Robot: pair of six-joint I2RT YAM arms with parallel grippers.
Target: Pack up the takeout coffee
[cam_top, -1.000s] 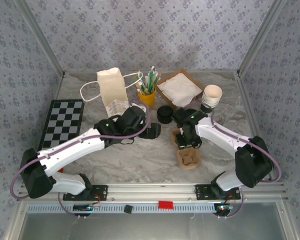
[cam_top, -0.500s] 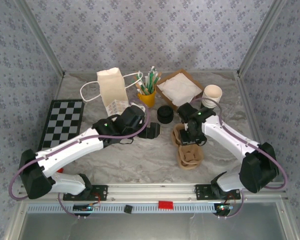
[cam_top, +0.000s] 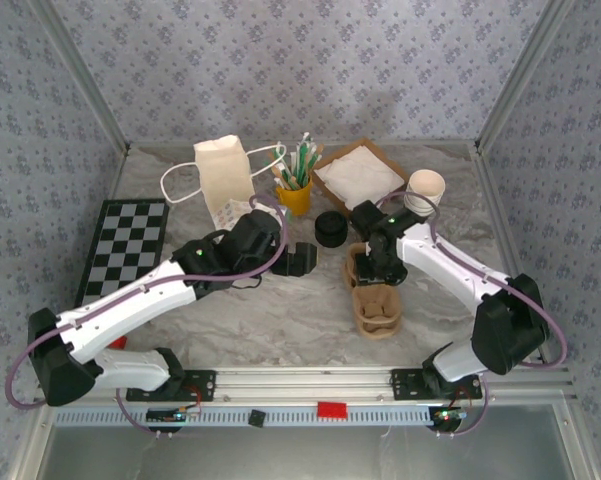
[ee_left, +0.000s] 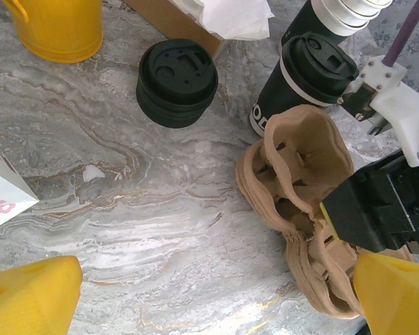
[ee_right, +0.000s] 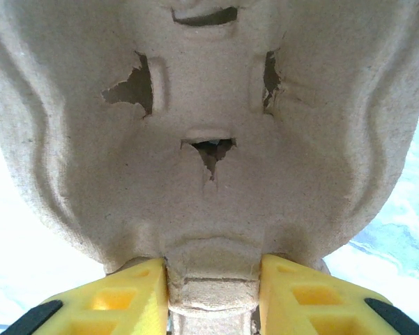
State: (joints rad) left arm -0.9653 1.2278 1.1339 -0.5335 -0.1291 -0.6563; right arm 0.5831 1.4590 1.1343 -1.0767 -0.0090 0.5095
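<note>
- Holding the cup tray point(ee_right: 209, 139) by its lip, the right gripper point(ee_right: 212, 283) has narrow jaws pinched on it.
- The left gripper point(cam_top: 302, 258) has wide jaws with nothing between them.
- The coffee cup point(ee_left: 300, 80), lid on, stands just past the held tray, not in it yet.
- The paper bag point(cam_top: 225, 178) stands well behind the left jaws, so I think most of the packing is left.

White arms point(cam_top: 130, 300), black joints point(cam_top: 252, 240) — purple cables point(ee_left: 408, 31), yellow fingers point(ee_right: 111, 300) (blocky)
</note>
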